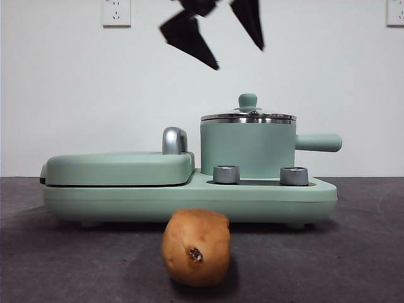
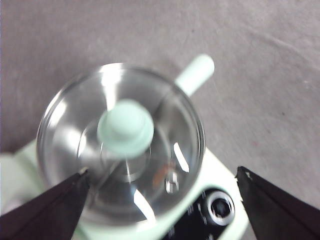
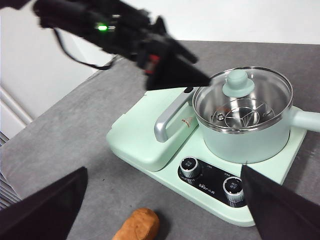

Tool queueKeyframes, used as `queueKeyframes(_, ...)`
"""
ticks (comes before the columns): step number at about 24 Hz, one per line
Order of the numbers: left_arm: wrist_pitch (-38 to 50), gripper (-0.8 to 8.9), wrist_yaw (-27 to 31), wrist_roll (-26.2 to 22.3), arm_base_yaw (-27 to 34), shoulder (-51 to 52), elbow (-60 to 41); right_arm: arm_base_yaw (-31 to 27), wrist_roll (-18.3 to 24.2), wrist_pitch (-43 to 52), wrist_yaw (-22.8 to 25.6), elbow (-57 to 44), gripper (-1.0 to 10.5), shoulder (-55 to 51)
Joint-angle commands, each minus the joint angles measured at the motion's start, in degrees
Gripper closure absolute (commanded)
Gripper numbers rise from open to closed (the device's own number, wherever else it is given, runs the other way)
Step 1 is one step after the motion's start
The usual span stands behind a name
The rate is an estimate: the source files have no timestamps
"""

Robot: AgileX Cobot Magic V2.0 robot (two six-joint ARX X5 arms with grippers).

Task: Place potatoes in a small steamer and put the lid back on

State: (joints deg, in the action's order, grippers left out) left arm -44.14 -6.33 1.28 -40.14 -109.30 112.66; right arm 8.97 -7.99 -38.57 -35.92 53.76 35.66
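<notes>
The potato point(image 1: 196, 247) lies on the dark table in front of the appliance, its dark pit facing the front camera; the right wrist view shows it point(image 3: 137, 225) too. The mint-green steamer point(image 1: 247, 151) point(image 3: 250, 135) sits on the base with its glass lid point(image 1: 248, 116) point(image 2: 75, 125) point(image 3: 242, 95) on. My left gripper point(image 1: 240, 57) point(image 2: 162, 171) point(image 3: 172, 67) hovers open above the lid, its jaws spread either side of the knob point(image 2: 125, 127) and touching nothing. My right gripper point(image 3: 164, 170) is open and empty, held high in front of the appliance.
A flat griddle cover point(image 1: 117, 169) with a chrome handle point(image 1: 175, 140) takes up the left half of the base point(image 1: 189, 199). Two dials point(image 1: 226, 174) point(image 1: 293, 175) sit at the base's front. The steamer's side handle point(image 1: 319, 142) points right.
</notes>
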Motion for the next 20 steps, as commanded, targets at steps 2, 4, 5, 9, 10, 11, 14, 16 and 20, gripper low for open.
queueKeyframes(2, 0.6, 3.49, 0.6, -0.1, -0.8, -6.4, 7.1, 0.2, -1.5, 0.3, -0.1, 1.0, 4.6, 0.2)
queueKeyframes(4, 1.1, 3.50, 1.8, 0.8, -0.8, -9.2, 8.8, 0.2, -2.1, 0.3, -0.1, 1.0, 4.6, 0.2)
queueKeyframes(5, 1.9, 3.50, 2.0, 1.3, -0.7, -10.1, 8.9, 0.2, -2.1, 0.3, -0.1, 1.0, 4.6, 0.2)
queueKeyframes(9, 4.8, 3.59, 2.2, 2.6, -0.7, -12.3, 8.9, 0.2, -2.1, 0.3, -0.1, 1.0, 4.6, 0.2)
queueKeyframes(10, 5.2, 3.76, 2.4, 2.9, -0.7, -12.6, 8.9, 0.2, -2.1, 0.3, -0.1, 1.0, 4.6, 0.2)
queueKeyframes(11, 5.2, 3.96, 2.9, 3.2, -0.7, -12.9, 8.9, 0.2, -2.1, 0.3, -0.1, 1.0, 4.6, 0.2)
queueKeyframes(14, 4.9, 4.10, 3.1, 3.9, -0.7, -13.8, 8.9, 0.2, -2.1, 0.3, -0.1, 1.0, 4.6, 0.2)
queueKeyframes(16, 4.9, 4.10, 3.1, 4.0, -0.7, -14.3, 8.9, 0.2, -2.1, 0.3, -0.1, 1.0, 4.6, 0.2)
queueKeyframes(20, 4.9, 4.58, 4.5, 4.0, -0.7, -15.3, 8.9, 0.2, -2.1, 0.3, -0.1, 1.0, 4.6, 0.2)
